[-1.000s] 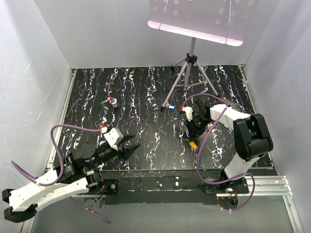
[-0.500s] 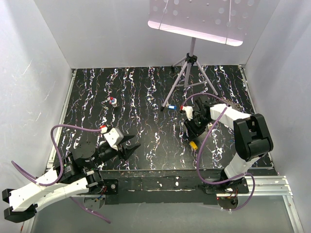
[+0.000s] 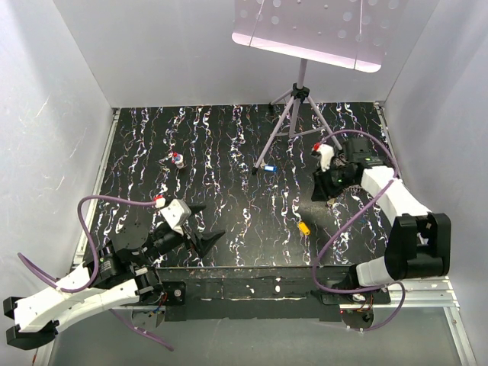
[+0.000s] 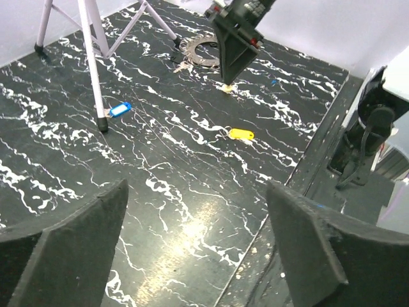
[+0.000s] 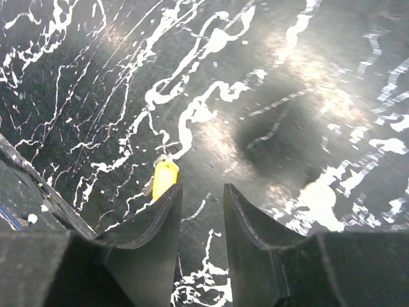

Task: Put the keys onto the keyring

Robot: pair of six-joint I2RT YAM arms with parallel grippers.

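Mostly glossy black white-veined tabletop (image 3: pixel 229 152), oblong yellow key (image 3: pixel 303 227), toothed grey keyring (image 4: pixel 198 59).

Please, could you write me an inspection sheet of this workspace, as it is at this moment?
Surface: black table with white veins, glossy.
Job's things: yellow key, blue key and red-topped key lie loose, far apart; keyring lies flat at the far right.
Clutter: grey tripod stands on the table, carrying a light panel.
Grippers: left gripper wide open, empty; right gripper narrowly open, empty, above the table.
Cables: a purple cable loops along each arm.
Surroundings: white walls on three sides.
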